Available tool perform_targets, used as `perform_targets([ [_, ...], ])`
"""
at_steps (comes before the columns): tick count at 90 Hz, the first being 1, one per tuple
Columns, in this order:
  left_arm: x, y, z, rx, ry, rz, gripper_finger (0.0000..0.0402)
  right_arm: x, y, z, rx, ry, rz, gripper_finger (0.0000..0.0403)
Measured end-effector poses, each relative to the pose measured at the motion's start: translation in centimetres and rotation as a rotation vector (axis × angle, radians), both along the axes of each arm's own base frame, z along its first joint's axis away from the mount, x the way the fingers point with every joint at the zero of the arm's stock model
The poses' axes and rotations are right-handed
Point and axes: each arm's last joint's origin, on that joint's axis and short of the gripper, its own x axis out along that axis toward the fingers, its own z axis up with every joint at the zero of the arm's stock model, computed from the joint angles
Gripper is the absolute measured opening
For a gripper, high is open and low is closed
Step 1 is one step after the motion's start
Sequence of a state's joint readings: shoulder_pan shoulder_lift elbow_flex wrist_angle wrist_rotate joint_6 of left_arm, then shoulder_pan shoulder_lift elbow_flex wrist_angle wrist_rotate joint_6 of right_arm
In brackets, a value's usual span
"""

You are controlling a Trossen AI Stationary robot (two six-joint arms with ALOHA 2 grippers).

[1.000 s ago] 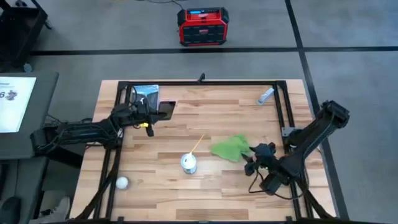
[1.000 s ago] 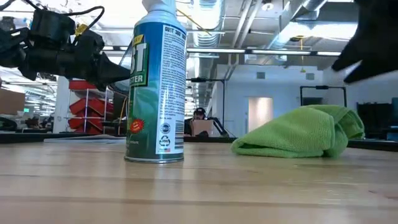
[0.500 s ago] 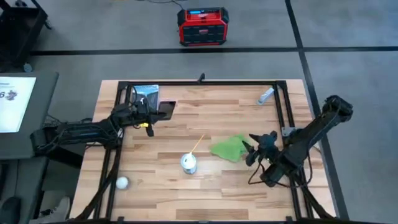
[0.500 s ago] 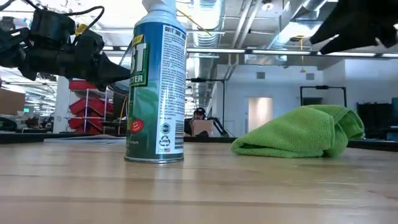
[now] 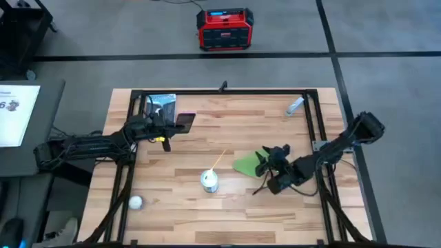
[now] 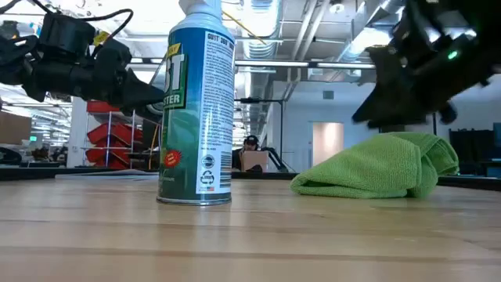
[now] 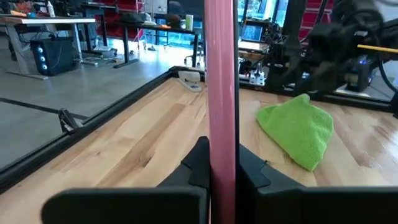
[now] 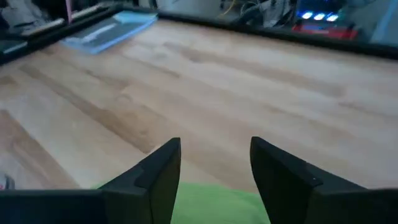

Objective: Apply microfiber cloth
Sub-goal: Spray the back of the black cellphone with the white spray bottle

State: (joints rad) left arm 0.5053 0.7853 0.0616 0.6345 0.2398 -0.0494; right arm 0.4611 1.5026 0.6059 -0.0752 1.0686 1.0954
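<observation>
— Where is the cloth (image 5: pixel 247 164)?

— Right of center on the table (image 5: pixel 248 131), under the right gripper (image 5: pixel 262 164). Its fingers are apart and hold nothing.

— And the left gripper (image 5: pixel 169 126)?

— Upper left, closed tight on the pink phone (image 7: pixel 220 93).

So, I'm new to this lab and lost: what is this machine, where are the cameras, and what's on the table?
Two robot arms work at a wooden table. One picture looks down from above, one looks level across the tabletop, and one sits on each wrist. The left hand grips a pink-backed phone on edge. The right hand, fingers open, hovers over the green microfiber cloth, which lies on the wood. Also there: a spray can, a white ball and a blue packet.
</observation>
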Motion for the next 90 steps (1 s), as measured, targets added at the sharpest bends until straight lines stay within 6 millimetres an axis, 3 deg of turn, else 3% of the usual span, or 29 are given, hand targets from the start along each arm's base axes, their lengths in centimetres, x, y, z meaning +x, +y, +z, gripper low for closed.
perform_targets([
  [19, -0.1, 0.0, -0.6, -0.085, 0.036, 0.013, 0.0005, 4.5, -3.0, 1.1, -0.059, -0.081, 0.227, 0.0163],
  [39, -0.1, 0.1, -1.6, -0.177, 0.106, 0.046, 0.0005, 5.4, -6.5, 0.6, -0.05, -0.042, 0.239, 0.0159],
  [64, 1.2, 0.8, -3.0, -0.311, 0.102, 0.07, 0.0005, 5.6, -6.6, 1.1, -0.093, -0.051, 0.269, 0.0159],
  [90, 3.9, 2.2, -4.5, -0.46, 0.092, 0.072, 0.0006, 5.6, -6.6, 1.1, -0.094, -0.047, 0.271, 0.0159],
])
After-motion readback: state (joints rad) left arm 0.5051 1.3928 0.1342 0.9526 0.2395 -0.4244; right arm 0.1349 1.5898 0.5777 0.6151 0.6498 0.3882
